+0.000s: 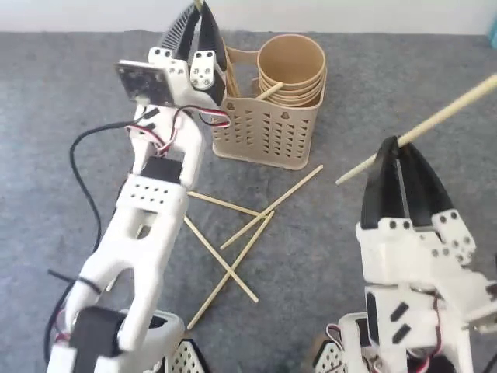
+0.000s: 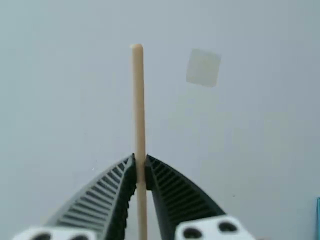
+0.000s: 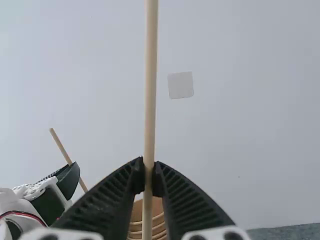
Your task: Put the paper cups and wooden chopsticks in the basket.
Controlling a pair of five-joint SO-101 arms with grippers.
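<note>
A tan slotted basket (image 1: 264, 132) stands at the back of the grey mat, with stacked paper cups (image 1: 291, 62) inside and a chopstick (image 1: 270, 91) leaning among them. My left gripper (image 1: 194, 27) hovers just left of the basket's rim, shut on an upright wooden chopstick (image 2: 137, 100). My right gripper (image 1: 397, 148) is raised at the front right, shut on a chopstick (image 1: 450, 113) that slants up to the right edge. In the right wrist view that chopstick (image 3: 150, 75) rises from the right gripper (image 3: 147, 164), with the cups (image 3: 137, 222) behind.
Several loose chopsticks (image 1: 233, 233) lie crossed on the mat in front of the basket, between the two arms. A black cable (image 1: 81, 175) loops beside the left arm. A pale wall (image 2: 240, 150) is behind.
</note>
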